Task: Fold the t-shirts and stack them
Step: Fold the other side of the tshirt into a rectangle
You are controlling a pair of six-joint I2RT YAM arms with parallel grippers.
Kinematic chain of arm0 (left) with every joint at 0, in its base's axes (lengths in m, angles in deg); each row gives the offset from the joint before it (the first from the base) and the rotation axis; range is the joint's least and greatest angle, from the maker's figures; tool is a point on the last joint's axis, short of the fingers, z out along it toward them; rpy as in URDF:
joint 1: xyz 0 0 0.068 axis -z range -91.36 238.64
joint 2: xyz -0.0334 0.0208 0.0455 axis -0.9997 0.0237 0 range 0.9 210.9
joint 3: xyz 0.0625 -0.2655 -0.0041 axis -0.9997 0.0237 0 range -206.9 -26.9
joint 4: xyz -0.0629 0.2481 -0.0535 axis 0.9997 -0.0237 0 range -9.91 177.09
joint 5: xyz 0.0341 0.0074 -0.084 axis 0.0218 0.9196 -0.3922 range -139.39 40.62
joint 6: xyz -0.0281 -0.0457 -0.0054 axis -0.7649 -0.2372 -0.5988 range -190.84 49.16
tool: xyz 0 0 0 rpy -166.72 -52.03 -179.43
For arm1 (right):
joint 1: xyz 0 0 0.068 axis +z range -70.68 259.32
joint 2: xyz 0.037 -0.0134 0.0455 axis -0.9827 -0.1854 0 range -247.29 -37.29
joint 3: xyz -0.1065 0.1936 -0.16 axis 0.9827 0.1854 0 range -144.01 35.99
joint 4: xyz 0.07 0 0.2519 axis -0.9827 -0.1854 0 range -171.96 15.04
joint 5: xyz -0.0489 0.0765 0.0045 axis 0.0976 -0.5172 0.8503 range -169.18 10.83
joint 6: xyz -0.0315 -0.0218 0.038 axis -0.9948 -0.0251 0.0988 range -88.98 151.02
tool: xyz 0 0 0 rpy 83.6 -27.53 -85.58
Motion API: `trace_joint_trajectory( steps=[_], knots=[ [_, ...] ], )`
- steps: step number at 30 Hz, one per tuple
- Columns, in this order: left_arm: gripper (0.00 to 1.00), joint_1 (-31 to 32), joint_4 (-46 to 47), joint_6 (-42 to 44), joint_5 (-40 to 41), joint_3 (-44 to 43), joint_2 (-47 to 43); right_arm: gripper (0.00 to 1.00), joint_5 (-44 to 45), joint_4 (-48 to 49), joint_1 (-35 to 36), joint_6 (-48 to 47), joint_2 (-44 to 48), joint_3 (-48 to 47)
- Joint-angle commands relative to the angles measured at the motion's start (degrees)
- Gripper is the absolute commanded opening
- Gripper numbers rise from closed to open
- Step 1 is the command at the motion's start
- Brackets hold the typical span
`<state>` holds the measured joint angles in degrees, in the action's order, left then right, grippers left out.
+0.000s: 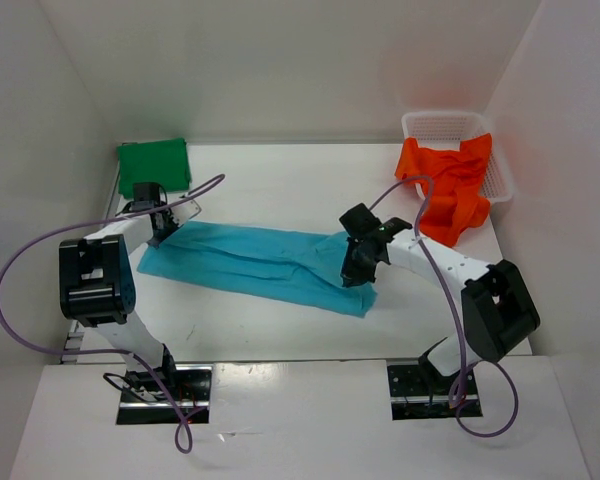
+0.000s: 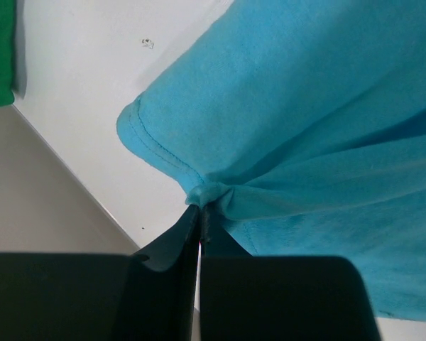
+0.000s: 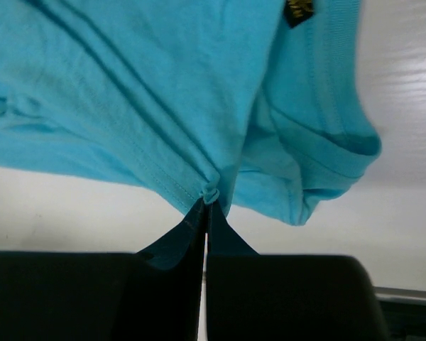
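Currently left end effector [image 2: 200,212] and right end effector [image 3: 207,204] each pinch turquoise t-shirt [image 1: 255,262] edge; move both together, keep cloth taut.

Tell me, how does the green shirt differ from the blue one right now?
The green t-shirt is a compact folded block at the far-left corner; the turquoise t-shirt stretches long across the middle. The green t-shirt sits untouched; the turquoise t-shirt is pinched by the left gripper and right gripper. Both lie on the table.
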<state>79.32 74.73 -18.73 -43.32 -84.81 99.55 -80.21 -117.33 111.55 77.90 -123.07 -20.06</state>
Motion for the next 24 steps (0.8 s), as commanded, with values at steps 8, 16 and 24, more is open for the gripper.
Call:
trace_joint_trajectory(
  steps=[8, 16, 24],
  knots=[
    [0.00, 0.6, -1.1, -5.9, -2.7, -7.3, 0.7, 0.00, -2.7, -2.7, 2.2, 3.7, 3.7, -3.9],
    [0.00, 0.6, -5.2, -11.0, -6.2, -26.8, 6.9, 0.00, 5.2, -0.6, -9.2, -6.8, -7.2, -23.2],
    [0.00, 3.1, -2.9, -13.8, -5.0, -31.5, 12.5, 0.00, 4.7, 0.7, -13.6, -8.5, -14.8, -33.9]
  ],
)
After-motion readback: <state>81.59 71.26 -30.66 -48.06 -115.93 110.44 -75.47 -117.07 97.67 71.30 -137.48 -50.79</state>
